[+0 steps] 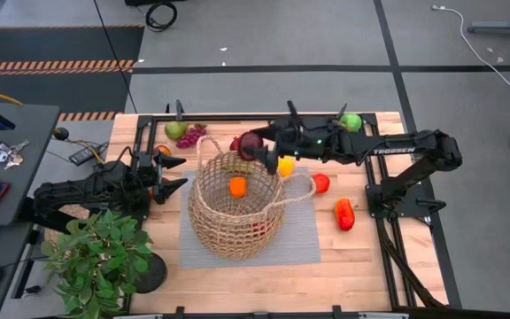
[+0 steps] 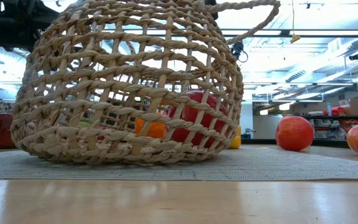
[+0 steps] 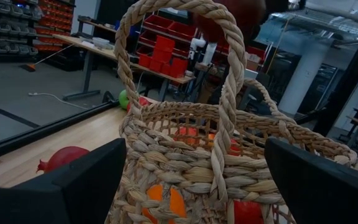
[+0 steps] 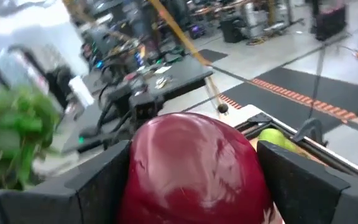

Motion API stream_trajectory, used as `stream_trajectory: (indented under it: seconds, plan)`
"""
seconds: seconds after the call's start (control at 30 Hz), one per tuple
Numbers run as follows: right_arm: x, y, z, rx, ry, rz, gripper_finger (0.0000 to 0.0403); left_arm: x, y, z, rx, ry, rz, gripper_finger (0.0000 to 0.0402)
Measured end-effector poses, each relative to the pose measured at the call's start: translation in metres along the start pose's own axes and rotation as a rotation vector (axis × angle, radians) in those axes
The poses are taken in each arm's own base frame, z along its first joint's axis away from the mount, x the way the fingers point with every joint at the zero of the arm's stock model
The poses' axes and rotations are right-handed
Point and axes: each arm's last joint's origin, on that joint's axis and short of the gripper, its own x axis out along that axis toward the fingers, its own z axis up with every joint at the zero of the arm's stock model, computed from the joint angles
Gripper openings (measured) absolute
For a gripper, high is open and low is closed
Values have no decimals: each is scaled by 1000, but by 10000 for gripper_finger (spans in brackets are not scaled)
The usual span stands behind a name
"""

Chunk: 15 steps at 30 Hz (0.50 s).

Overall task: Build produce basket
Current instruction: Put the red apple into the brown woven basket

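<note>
**Maroon fruit poised at the basket's far rim**

Maroon and round, the fruit (image 4: 197, 165) sits clamped between my right gripper (image 1: 253, 144) fingers, one dark finger on each flank, filling the gap completely. From above, that hand hangs right at the far rim of the wicker basket (image 1: 204, 215), so the drop zone lies just toward me and below. I judge a short carry over the rim, then a release. Being round, the fruit has no long axis to worry about. My right arm is plainly the nearer one for this drop.

Inside the basket I can see an orange piece (image 1: 237, 186) and a red piece (image 2: 194, 115) showing through the weave.

My left gripper (image 1: 168, 174) waits beside the basket's left wall, fingers spread wide and empty, the loop handle (image 3: 229, 93) rising between them.
</note>
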Motion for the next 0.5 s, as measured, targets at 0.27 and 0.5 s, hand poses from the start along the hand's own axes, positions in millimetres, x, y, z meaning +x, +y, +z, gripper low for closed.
stream_trajectory:
  seconds: [0.27,0.5]
  plan:
    - [38,-3,-34,-63,243,23,346,0,0,0,0,1,0,389]
    - [71,1,-42,-183,468,13,346,0,0,0,0,1,0,389]
